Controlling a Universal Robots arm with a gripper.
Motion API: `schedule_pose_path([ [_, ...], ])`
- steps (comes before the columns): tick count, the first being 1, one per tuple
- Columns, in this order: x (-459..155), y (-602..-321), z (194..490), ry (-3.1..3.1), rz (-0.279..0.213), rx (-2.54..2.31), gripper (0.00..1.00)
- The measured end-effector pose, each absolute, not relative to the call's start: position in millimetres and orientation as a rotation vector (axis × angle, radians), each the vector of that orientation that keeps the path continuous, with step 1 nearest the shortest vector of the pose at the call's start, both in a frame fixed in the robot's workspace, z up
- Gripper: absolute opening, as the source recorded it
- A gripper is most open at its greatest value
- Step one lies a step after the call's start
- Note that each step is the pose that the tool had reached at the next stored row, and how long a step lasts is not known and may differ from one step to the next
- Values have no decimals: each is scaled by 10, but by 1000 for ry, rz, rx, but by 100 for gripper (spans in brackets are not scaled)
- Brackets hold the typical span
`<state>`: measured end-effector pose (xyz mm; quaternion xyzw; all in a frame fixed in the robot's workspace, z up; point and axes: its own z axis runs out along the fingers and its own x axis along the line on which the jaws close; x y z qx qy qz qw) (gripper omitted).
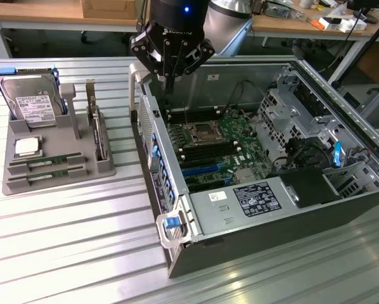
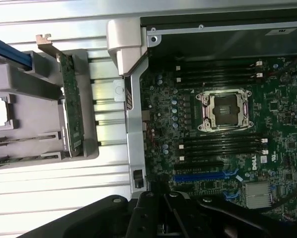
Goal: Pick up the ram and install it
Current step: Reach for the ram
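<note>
Jaws are pressed together with nothing in them, hovering over the far corner of the case [image 1: 272, 244], on the exterior view's left. The ram [image 1: 42, 162] lies down in the grey tray [image 1: 56, 183] on the tabletop [image 1: 82, 240], well apart from the jaws. So, as I read it, nothing is done yet: pick-up and install both remain. The count: two ram sticks side by side, one hard drive [image 1: 31, 104], one CPU [image 1: 26, 147], one upright card [image 1: 97, 130], one case, its black slots [image 1: 205, 152] looking empty.

Arm [image 1: 231, 22] cut off by pic edge. Hard drive [image 1: 31, 101] label txt too small to read. Ram sticks [image 1: 47, 160] partly sunk in tray [image 1: 63, 182] slots. PC case [image 1: 272, 237] clipped at exterior view's right.
</note>
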<state>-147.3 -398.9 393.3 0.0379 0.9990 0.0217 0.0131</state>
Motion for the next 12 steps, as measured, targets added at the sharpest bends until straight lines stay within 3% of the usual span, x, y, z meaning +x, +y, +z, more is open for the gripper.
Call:
schedule_pose_path([
  [12, -1519, -3989, 3932, 3112, 68, 118, 11],
])
